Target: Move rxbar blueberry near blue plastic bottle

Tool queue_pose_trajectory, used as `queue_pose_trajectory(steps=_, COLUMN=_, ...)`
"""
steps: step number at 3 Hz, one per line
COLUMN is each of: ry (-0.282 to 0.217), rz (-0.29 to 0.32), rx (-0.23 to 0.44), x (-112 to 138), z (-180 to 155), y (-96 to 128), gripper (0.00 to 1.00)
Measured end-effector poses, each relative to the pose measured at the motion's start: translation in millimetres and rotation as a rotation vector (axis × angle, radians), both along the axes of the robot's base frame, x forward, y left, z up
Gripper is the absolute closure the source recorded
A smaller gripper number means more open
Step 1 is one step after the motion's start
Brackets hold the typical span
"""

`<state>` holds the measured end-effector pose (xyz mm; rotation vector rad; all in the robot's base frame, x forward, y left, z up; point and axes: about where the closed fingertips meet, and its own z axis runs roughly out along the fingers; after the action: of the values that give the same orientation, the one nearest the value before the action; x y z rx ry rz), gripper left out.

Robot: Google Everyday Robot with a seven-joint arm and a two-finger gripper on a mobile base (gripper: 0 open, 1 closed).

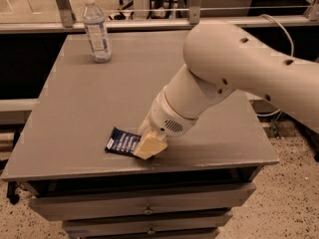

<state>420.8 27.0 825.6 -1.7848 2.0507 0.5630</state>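
Note:
The rxbar blueberry (122, 142), a flat dark navy bar with pale lettering, lies near the front edge of the grey table (84, 108). My gripper (148, 146) is low over the bar's right end, and its cream-coloured fingers (152, 146) cover that end. The blue plastic bottle (96, 29), clear with a white cap and pale label, stands upright at the table's far left corner, well away from the bar.
My large white arm (234, 78) crosses the right half of the table. Drawers (144, 208) sit under the tabletop. A metal rail (149, 21) runs behind the table. Speckled floor (294, 203) lies to the right.

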Motion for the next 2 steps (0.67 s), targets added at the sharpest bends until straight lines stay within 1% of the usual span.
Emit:
queue_pose_trajectory(steps=1, ry=-0.053, rz=-0.012, rx=0.000, x=27.2, z=18.6, y=-1.8, gripper=1.00)
queue_pose_trajectory(steps=2, ry=-0.156, rz=-0.050, rx=0.001, x=81.8, z=59.7, y=-11.5, gripper=1.00)
